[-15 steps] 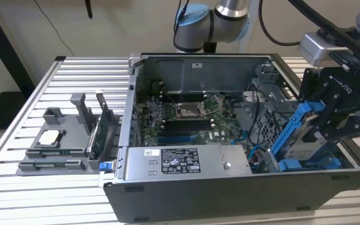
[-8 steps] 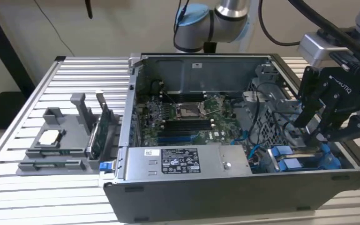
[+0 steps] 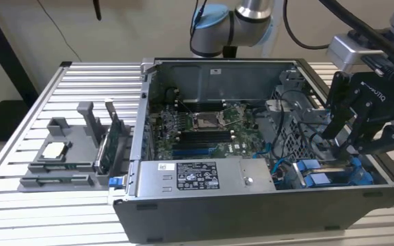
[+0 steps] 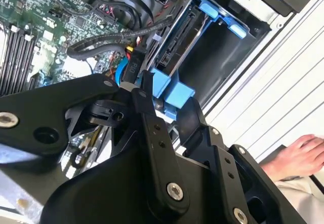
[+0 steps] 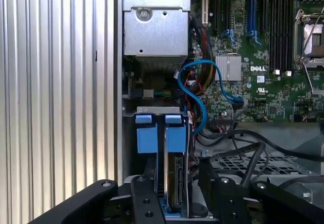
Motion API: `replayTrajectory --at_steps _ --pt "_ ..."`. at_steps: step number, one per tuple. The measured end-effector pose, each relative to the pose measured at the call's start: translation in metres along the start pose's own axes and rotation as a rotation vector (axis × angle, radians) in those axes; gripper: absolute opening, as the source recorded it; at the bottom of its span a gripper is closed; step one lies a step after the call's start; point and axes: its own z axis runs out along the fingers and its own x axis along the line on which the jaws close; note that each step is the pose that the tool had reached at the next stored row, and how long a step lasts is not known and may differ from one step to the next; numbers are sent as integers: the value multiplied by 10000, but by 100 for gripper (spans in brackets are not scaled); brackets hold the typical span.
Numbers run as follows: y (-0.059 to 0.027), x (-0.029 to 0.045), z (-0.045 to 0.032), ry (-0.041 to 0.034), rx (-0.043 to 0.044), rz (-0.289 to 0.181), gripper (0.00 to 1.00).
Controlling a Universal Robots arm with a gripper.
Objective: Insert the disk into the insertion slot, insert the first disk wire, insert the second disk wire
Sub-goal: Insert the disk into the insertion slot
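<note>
The black robot gripper (image 3: 340, 146) reaches down over the open grey metal computer case (image 3: 252, 215), which stands on the slatted metal desk (image 3: 80, 82). Its jaws are released, one on each side of the flat silver disk in its blue plastic carrier (image 5: 175, 183). The disk stands on edge inside the dark grey metal insertion slot (image 4: 223, 57).

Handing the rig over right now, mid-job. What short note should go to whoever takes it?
Gripper: at the top of the case, just over the blue carrier tabs; grip unclear.
Disk: on edge inside the insertion slot; full seating not confirmable.
Done: disk is in the slot.
Left: both wires, it seems. The blue data cable loops beside the bay, and the disk's connector edge looks bare in the second wrist view.
</note>
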Motion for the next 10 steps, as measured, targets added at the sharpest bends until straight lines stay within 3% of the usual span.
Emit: replayTrajectory --at_steps 10 --pt "3 -2 -82 -1 0 0 47"
